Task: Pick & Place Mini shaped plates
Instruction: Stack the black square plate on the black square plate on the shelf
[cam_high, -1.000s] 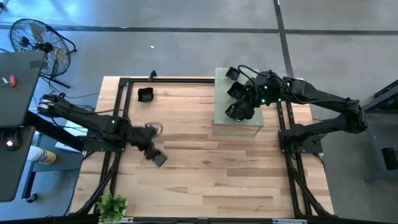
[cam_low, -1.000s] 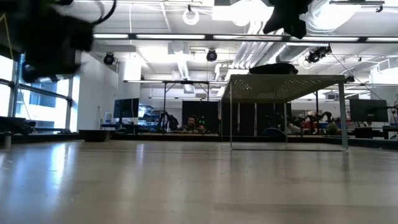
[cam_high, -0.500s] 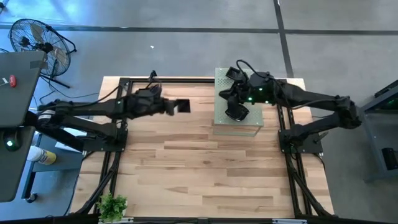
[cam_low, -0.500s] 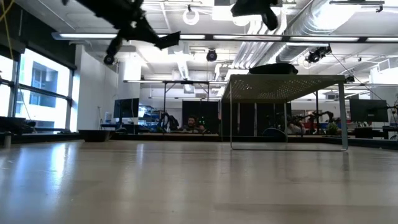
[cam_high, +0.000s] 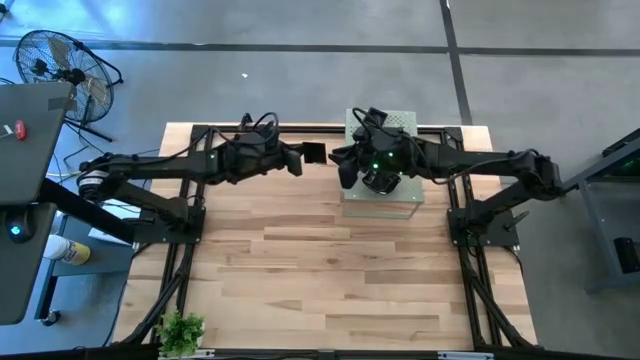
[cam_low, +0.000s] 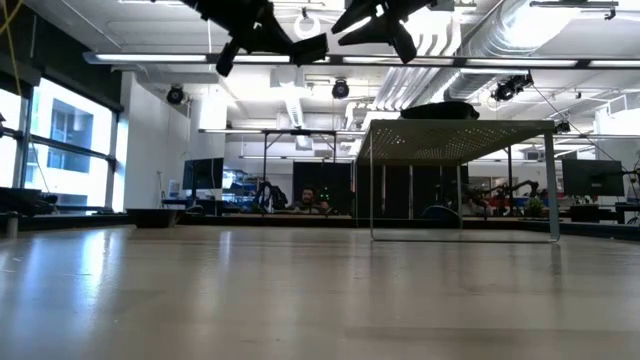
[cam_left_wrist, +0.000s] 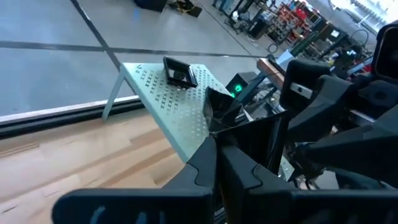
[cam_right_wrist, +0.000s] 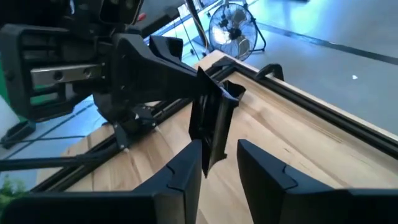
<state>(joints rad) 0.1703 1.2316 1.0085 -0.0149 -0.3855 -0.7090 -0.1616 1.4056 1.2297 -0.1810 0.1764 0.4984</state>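
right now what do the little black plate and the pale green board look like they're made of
Plate, held by the left gripper: dark, smooth, thin-walled, probably glossy plastic or glazed ceramic; hard to tell. Board: pale green sheet with regular holes on thin legs, likely painted perforated metal.

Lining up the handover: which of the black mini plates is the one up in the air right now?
The square plate pinched in the left pincer, held on edge just short of the right pincer's open fingers. The other plates lie flat on the green perforated board.
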